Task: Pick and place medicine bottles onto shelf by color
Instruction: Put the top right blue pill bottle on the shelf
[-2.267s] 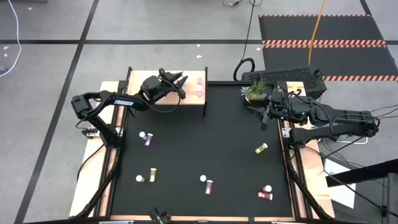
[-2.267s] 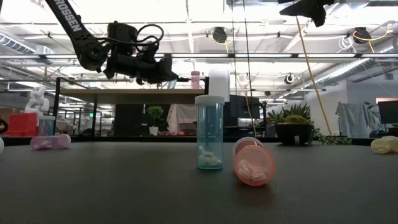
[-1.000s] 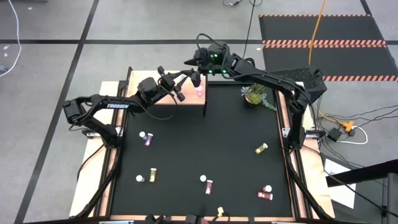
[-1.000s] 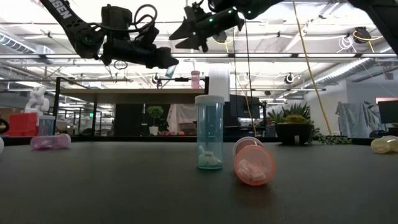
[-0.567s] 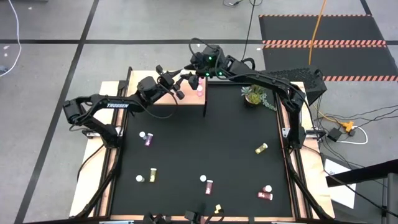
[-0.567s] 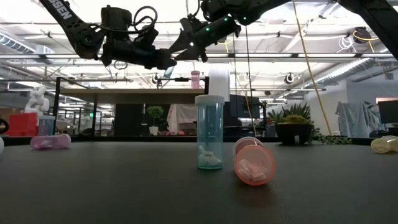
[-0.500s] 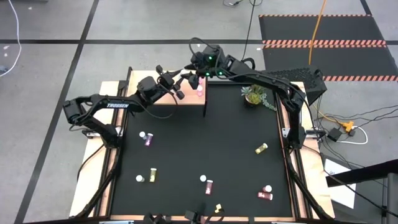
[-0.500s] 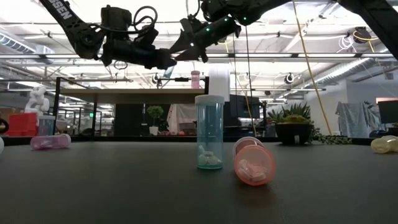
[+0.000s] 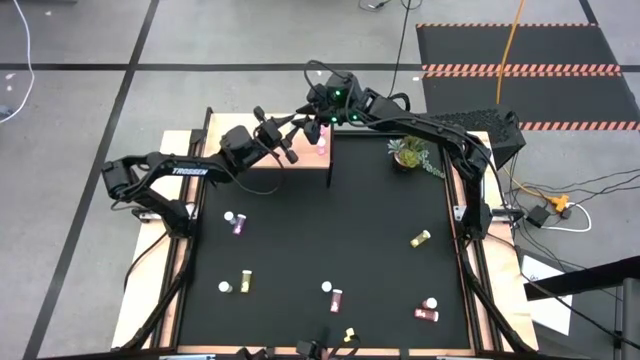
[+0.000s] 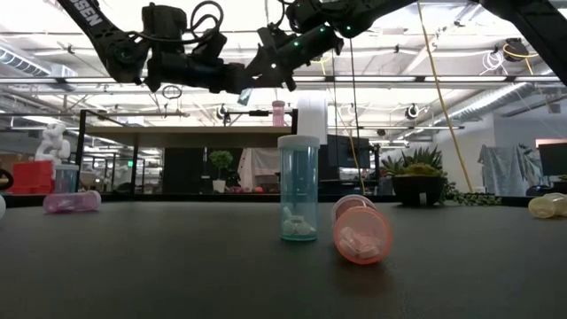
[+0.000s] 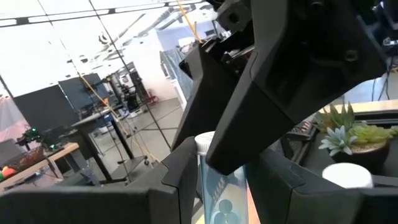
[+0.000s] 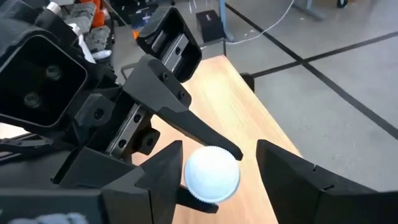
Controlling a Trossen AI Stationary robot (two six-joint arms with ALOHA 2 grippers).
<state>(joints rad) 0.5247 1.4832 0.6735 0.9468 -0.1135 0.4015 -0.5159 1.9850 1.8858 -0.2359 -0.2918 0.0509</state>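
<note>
My left gripper (image 9: 287, 140) hovers above the pale wooden shelf (image 9: 228, 128), shut on a blue-teal medicine bottle (image 11: 222, 200) with a white cap (image 12: 211, 174). My right gripper (image 12: 217, 167) reaches in from the far right, open. Its fingers stand on either side of that cap, and a gap shows on one side. In the low view the two grippers meet tip to tip (image 10: 251, 81). A pink bottle (image 9: 321, 148) stands on the shelf's right end. Several more bottles lie or stand on the black table, among them a teal one (image 10: 299, 188). My left gripper pinches the bottle's teal body (image 11: 219, 186) between its two fingers, coming roughly level from the table's left. The bottle stands roughly upright across the fingers with its white cap (image 11: 204, 144) above them, toward my right gripper. It is held clear above the shelf.
Loose bottles are scattered over the black mat: pink (image 9: 237, 224), yellow (image 9: 243, 283), red (image 9: 336, 297), yellow (image 9: 420, 238), red (image 9: 427, 313). A potted plant (image 9: 410, 150) stands at the far right. Wooden rails (image 9: 462, 250) border the mat.
My right gripper has come down and toward my left gripper, and its fingers now stand around the bottle's cap. My left gripper has kept the bottle in place above the shelf.
</note>
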